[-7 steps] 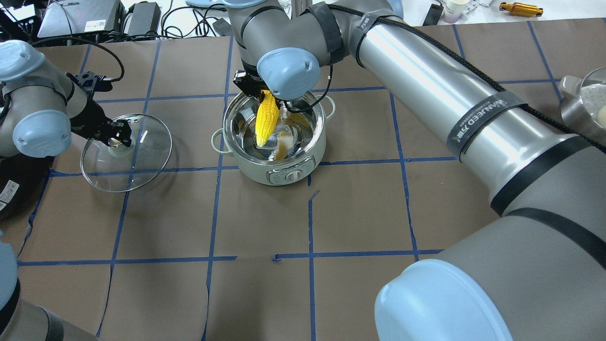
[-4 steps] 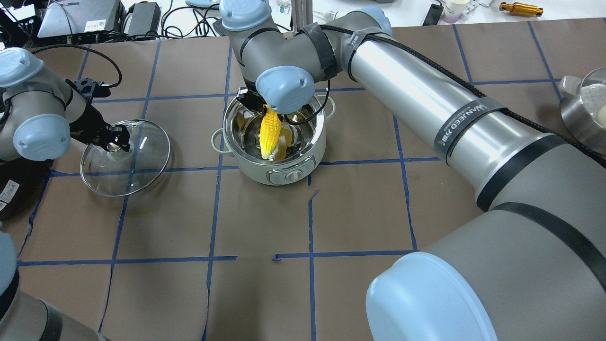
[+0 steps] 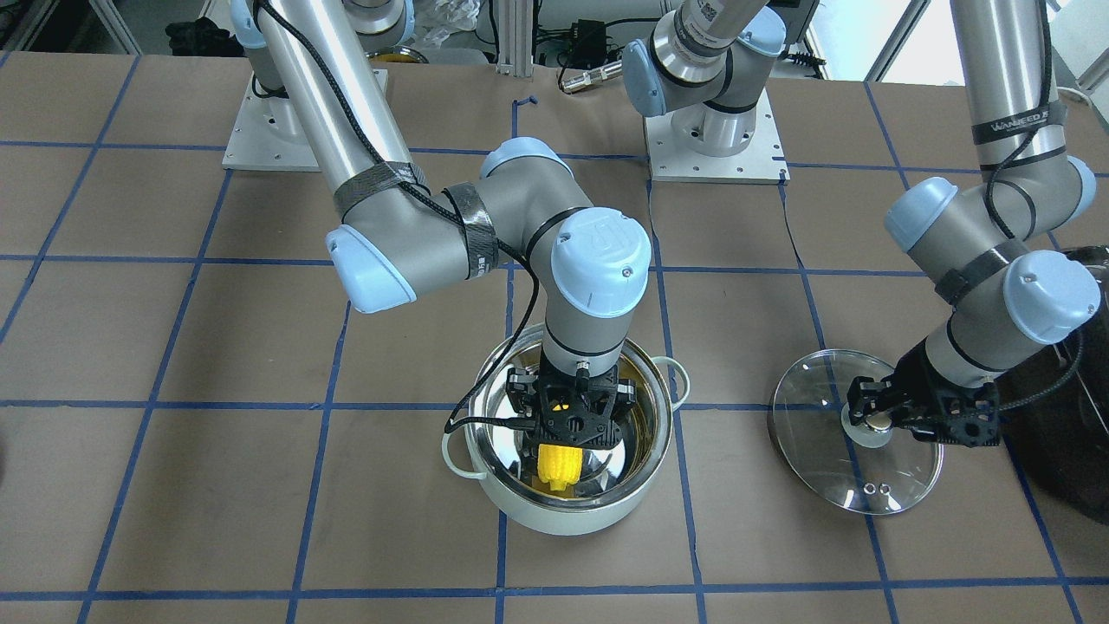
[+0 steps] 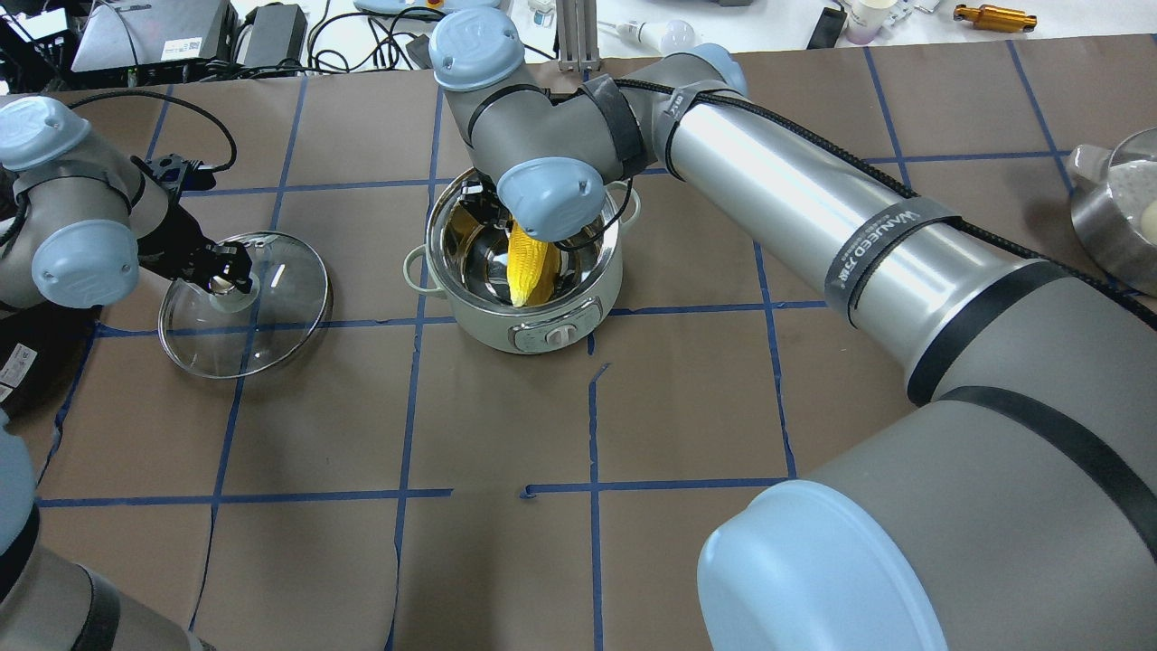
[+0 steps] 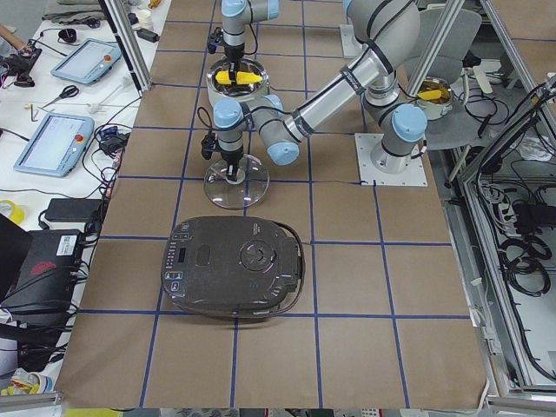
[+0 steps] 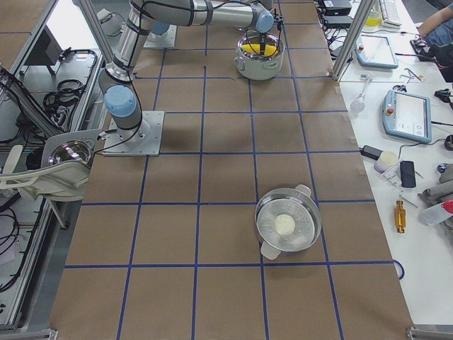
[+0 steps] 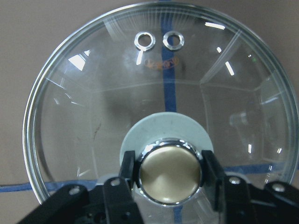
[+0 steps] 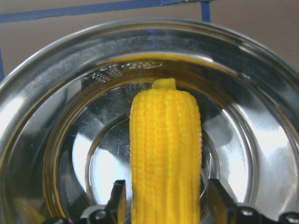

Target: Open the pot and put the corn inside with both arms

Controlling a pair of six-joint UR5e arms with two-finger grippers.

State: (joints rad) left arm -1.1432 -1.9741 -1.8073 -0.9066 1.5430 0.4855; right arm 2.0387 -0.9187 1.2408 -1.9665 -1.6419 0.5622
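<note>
Lowering gently matters: my right gripper [image 3: 567, 433] is releasing the corn [image 4: 531, 268], tilted inside the pot [image 4: 479, 330]. Meanwhile my left gripper [image 4: 226, 268] pinches the lid [image 7: 93, 107] by its knob [image 7: 170, 173].

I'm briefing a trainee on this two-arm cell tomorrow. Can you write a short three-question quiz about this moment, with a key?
1. True or false: the clear glass lid with a beige knob sits on the round mint-green pot.
2. The yellow corn cob is: A) lying beside the pot; B) being released by the right claw inside the pot; C) resting on the lid.
3. Which claw grips the lid's knob?
Key: 1 false; 2 B; 3 the left claw.
</note>
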